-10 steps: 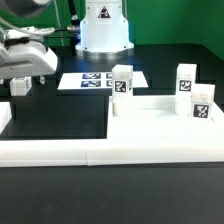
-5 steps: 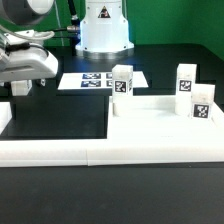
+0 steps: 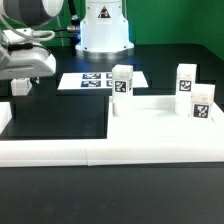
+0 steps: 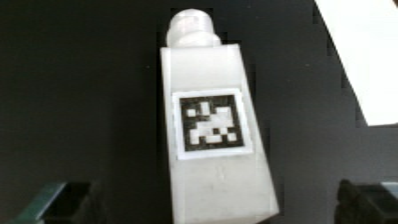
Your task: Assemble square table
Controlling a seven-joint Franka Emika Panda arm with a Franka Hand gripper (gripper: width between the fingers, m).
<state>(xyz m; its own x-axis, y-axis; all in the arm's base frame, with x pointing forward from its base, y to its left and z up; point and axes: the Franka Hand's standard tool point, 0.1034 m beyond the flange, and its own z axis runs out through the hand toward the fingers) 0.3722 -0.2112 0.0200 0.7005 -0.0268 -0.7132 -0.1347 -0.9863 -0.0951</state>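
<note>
— Legs first, in the exterior view: we count three upright white legs, one (image 3: 122,81) near the middle behind the white border rail (image 3: 110,150), and two more (image 3: 185,79) (image 3: 201,102) close together at the exterior view's right. Where is the tool?

— We see the tool (image 3: 20,86) at the exterior view's left edge, low over the black counter (image 3: 60,120), with something white between its tips. The marker board (image 3: 100,80) lies flat behind, in front of the robot's white base (image 3: 104,28).

— Is the square slab visible?

— We can pick it out; it lies inside the white rail at the right, with the three legs standing on it.

— And the wrist view?

— We find a fourth leg (image 4: 214,120) lying flat on the dark counter, its black-and-white tag (image 4: 214,123) facing up and its rounded peg (image 4: 192,25) pointing away from the tool. The two dark fingers (image 4: 45,203) stand spread on either side of the leg's blunt end, apart from it, pinching nothing.
</note>
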